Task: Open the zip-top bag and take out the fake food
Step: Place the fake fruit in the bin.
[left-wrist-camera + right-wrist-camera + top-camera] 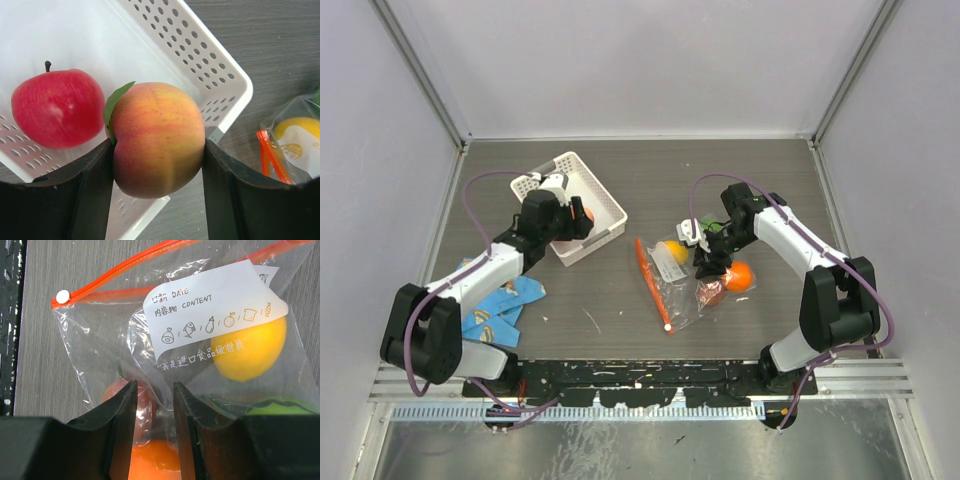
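My left gripper [582, 222] [157, 145] is shut on a peach [157, 137], held over the inside of the white basket [235, 80] [605, 195]. A red apple [57, 107] lies inside the basket. The zip-top bag [670, 290] [100, 340] lies flat, and its orange zip strip [115, 262] is parted. Inside it are a yellow fruit [250, 347], a green one [280, 407], a reddish one [145, 395] and an orange one [150, 460]. My right gripper [712, 264] [155, 387] sits on the bag's closed end, its jaws a little apart around bunched film.
A blue printed cloth [505, 310] lies at the near left beside the left arm. The basket stands at the back left of the grey table [770, 170]. Enclosure walls run along the left, right and back.
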`<act>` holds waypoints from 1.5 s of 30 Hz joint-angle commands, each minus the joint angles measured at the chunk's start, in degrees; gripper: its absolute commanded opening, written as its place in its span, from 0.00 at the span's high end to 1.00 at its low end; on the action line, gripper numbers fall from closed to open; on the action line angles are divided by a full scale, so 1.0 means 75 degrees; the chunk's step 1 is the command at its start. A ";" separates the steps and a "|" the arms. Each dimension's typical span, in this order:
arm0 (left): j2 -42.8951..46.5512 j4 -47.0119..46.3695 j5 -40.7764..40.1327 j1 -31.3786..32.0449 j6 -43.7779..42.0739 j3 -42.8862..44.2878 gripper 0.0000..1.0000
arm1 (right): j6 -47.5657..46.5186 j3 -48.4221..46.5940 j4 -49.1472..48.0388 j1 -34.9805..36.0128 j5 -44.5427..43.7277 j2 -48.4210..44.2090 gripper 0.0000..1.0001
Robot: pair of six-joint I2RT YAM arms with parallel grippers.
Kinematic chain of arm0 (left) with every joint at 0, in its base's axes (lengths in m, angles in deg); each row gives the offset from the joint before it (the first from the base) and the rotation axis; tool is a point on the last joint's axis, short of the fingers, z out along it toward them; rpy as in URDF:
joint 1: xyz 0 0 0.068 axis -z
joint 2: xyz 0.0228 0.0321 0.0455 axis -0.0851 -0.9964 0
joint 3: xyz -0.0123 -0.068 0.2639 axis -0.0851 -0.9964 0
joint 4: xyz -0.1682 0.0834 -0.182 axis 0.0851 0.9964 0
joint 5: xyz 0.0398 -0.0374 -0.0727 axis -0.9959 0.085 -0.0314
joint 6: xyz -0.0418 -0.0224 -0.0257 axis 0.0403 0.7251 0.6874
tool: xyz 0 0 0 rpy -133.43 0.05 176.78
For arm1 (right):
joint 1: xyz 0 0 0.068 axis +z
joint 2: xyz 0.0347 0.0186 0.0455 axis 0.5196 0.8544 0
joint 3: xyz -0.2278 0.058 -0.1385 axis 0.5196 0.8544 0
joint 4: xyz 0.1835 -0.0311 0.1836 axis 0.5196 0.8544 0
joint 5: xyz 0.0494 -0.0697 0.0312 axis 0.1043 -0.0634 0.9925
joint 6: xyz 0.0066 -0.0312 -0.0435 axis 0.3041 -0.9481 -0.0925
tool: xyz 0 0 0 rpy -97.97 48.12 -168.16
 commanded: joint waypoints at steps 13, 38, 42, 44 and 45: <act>-0.0695 -0.0209 -0.0894 -0.0314 0.0535 0.0825 0.22 | -0.0167 -0.0275 0.0147 -0.0017 0.0250 -0.0246 0.59; 0.0909 -0.1399 0.0176 -0.0550 0.1281 -0.0426 0.02 | -0.0400 -0.0223 0.0238 -0.0016 0.0488 -0.0317 0.59; 0.1234 -0.1769 0.0741 -0.0553 0.1482 -0.0766 0.02 | -0.0447 -0.0200 0.0239 -0.0016 0.0528 -0.0329 0.59; 0.1349 -0.1951 0.1012 -0.0549 0.1638 -0.0923 0.02 | -0.0479 -0.0198 0.0256 -0.0017 0.0542 -0.0341 0.59; 0.1390 -0.2068 0.1133 -0.0555 0.1715 -0.0989 0.01 | -0.0499 -0.0199 0.0276 -0.0009 0.0570 -0.0341 0.59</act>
